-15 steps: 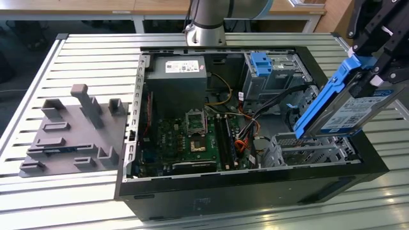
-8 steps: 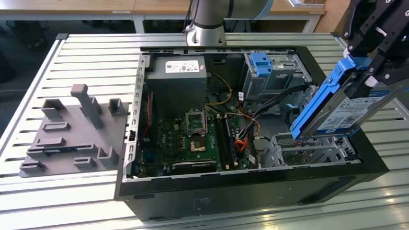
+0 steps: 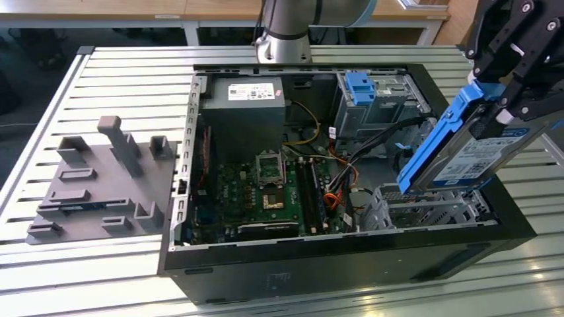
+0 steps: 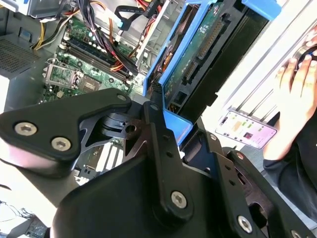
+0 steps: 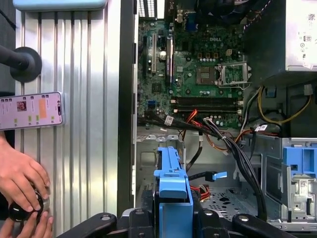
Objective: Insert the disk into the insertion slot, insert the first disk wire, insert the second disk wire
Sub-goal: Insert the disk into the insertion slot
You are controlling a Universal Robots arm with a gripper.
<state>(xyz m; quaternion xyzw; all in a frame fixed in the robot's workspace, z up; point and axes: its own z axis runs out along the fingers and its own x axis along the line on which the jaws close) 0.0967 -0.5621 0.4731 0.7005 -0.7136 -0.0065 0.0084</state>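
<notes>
Slatted table (image 3: 115, 66) bearing the open computer case (image 3: 352, 271), whose insertion slot (image 3: 432, 212), a perforated metal cage, sits at about four o'clock in the exterior view. The disk (image 3: 476, 153), tilted in its blue carrier (image 3: 440, 142), hangs just above the cage toward one o'clock, its upper end pinched by the gripper (image 3: 509, 99). A clean insertion likely calls for squaring the carrier to the cage walls and avoiding the loose cables (image 3: 387, 135) at eleven o'clock of the cage.
</notes>
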